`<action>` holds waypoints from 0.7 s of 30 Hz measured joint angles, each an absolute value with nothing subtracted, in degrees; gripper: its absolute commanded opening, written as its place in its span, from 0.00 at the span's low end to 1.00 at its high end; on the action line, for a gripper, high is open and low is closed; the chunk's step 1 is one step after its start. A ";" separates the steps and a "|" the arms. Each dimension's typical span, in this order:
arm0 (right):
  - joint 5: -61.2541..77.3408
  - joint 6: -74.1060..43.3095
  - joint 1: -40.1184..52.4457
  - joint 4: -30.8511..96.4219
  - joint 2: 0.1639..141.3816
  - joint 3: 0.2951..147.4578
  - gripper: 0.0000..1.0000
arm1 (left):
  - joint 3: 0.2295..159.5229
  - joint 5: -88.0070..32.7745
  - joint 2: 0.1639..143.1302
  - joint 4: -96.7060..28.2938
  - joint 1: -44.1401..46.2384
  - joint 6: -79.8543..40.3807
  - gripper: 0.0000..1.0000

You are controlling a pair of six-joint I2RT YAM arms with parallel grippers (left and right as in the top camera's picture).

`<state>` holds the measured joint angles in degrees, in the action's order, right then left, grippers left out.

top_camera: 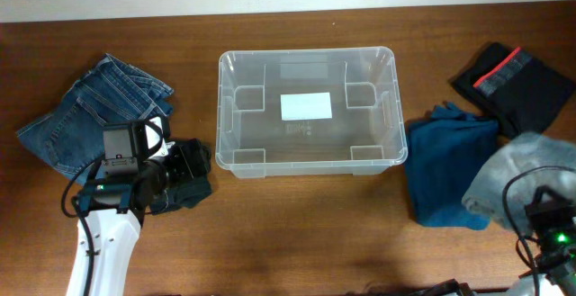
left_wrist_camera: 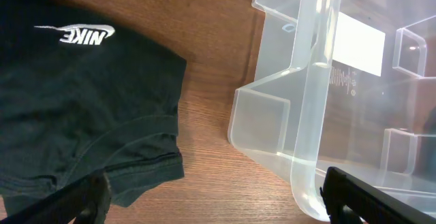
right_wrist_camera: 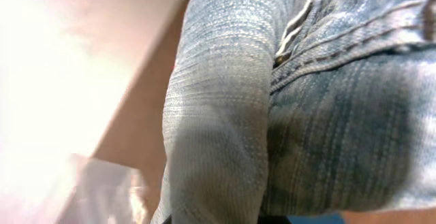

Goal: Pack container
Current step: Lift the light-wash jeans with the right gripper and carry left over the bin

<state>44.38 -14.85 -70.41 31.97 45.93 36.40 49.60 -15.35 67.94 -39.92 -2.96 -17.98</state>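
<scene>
1. The container (top_camera: 222,116) stands empty and mouth up at the middle of the desk (top_camera: 297,233), nearer the back edge. Its white label (top_camera: 306,106) shows on the base.
2. The step in hand, as I judge it, is bringing the pale denim garment (top_camera: 526,170) from the desk's right front corner into the container. The right pincer is buried under the cloth and closed tight. With denim filling the right wrist view, I take it to be clamped on that garment.
3. To do it well, lift high enough that the hanging cloth clears the container's right wall. It should also not drag the blue garment (top_camera: 450,174), which lies just beside that wall. Release over the base, not the rim, so no fold drapes outside.
4. The left pincer (left_wrist_camera: 214,183) hovers with jaws spread full and holds nothing. It is over the hem of the black Nike shirt (left_wrist_camera: 75,108), near the container's front-left corner, and had best stay clear of the mouth.
5. The left arm (top_camera: 103,242) reaches in from the front edge, with its wrist turned toward the container. The right arm (top_camera: 549,233) sits low at the right front corner, its fingers covered by denim.
</scene>
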 measured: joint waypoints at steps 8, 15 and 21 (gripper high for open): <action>54.37 -15.22 -62.65 32.03 45.32 45.78 0.04 | 49.60 -15.35 67.94 -39.94 -2.96 -17.98 0.99; 56.77 -19.81 -43.00 25.15 46.57 57.14 0.04 | 49.60 -15.33 67.94 -39.92 -2.96 -17.98 0.99; 54.96 -26.35 -26.57 18.33 49.17 60.73 0.04 | 49.60 -15.33 67.94 -39.94 -2.96 -17.98 1.00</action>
<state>54.96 -26.35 -26.57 18.33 49.17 60.73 49.60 -15.33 67.94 -39.94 -2.96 -17.98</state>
